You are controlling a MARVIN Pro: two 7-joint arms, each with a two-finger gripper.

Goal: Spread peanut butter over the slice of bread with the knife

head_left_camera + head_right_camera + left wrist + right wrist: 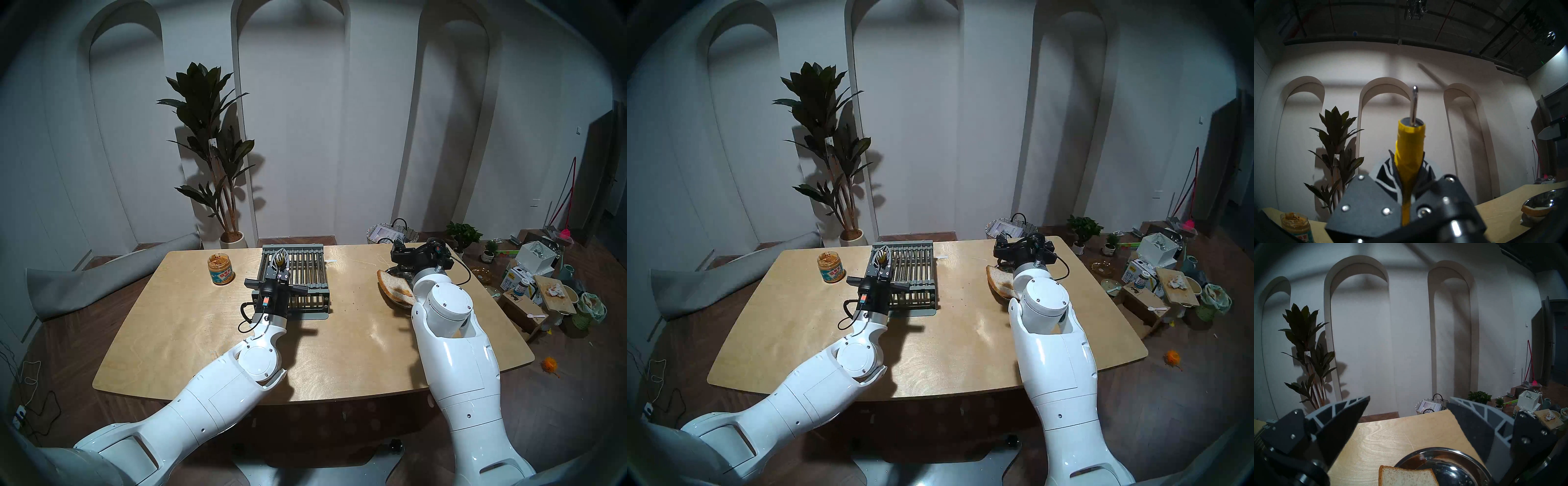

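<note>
On a pale wooden table (305, 339), the robot's left gripper (281, 263) is pinching the knife (1409, 152) by its yellow handle, jaws pressed tight against it, above a dark slatted rack (305, 271) at the table's middle. From the left wrist view the handle is standing up out of the fingers with the metal blade uppermost; it is seen edge-on, so whether it is carrying any paste cannot be told. The peanut butter (220, 262) is sitting in an open glass jar (222, 271), well apart to the left of the rack. The slice of bread (395, 286) is lying tilted across a steel dish (1449, 461) at the right side, with a brown patch showing on it in the head views. The right gripper (1407, 412) is hovering well above the dish with its fingers spread wide and nothing between them. Judging from this, the knife is being carried between jar and bread. The next move likely calls for turning the wrist so the blade is pointing down before it meets either one.
</note>
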